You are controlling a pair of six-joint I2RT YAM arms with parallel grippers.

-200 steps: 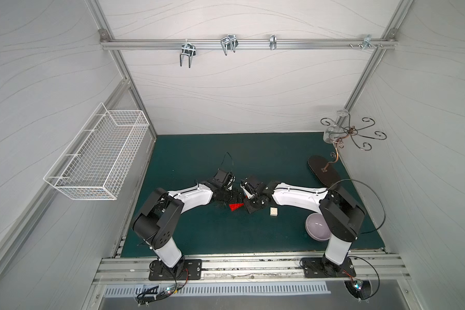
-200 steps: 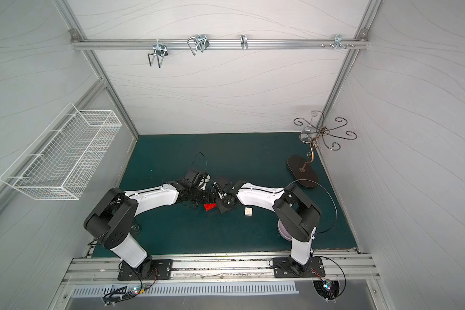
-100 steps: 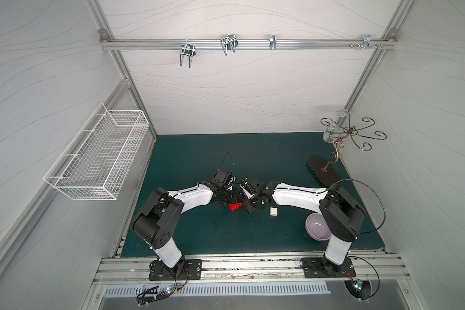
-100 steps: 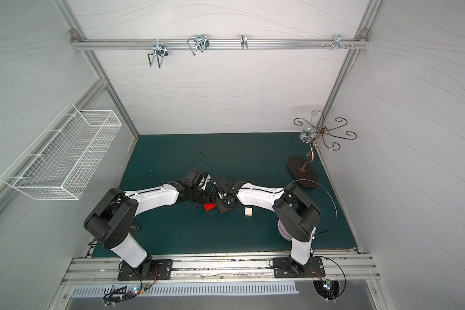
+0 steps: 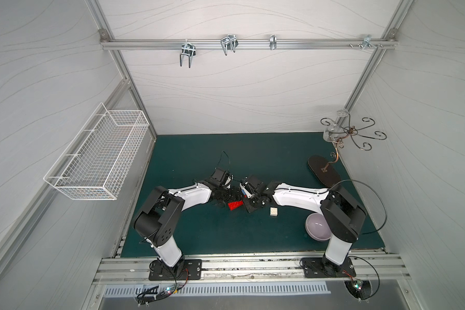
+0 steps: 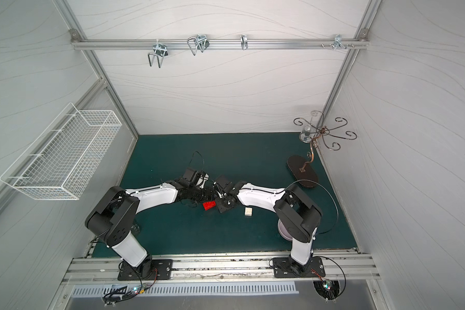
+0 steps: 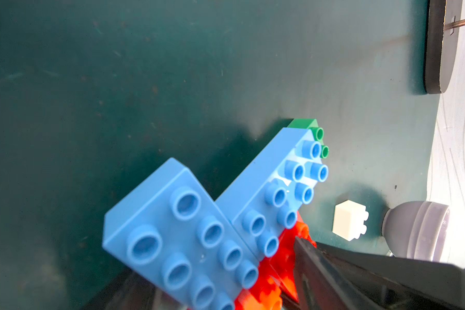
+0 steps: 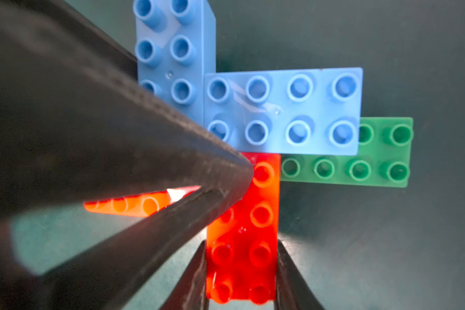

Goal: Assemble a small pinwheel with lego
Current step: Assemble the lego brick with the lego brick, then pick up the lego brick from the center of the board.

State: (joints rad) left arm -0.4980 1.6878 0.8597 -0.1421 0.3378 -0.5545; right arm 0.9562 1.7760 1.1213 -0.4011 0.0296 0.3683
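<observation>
Bricks (image 8: 279, 112) look light, stiff, slick, so we'd pinch flat sides, as the right pincer (image 8: 240, 243) flanks the red blade (image 8: 242, 271) (grip unclear, likewise for the left pincer (image 8: 234, 185)).

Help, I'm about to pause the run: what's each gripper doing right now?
Left gripper: jaws apart around the half-hidden red brick; whether it grips cannot be told.
Right gripper: closed on the upright red brick.

Stereo overhead, wrist views close on pinwheel (image 8: 279, 112)
</observation>
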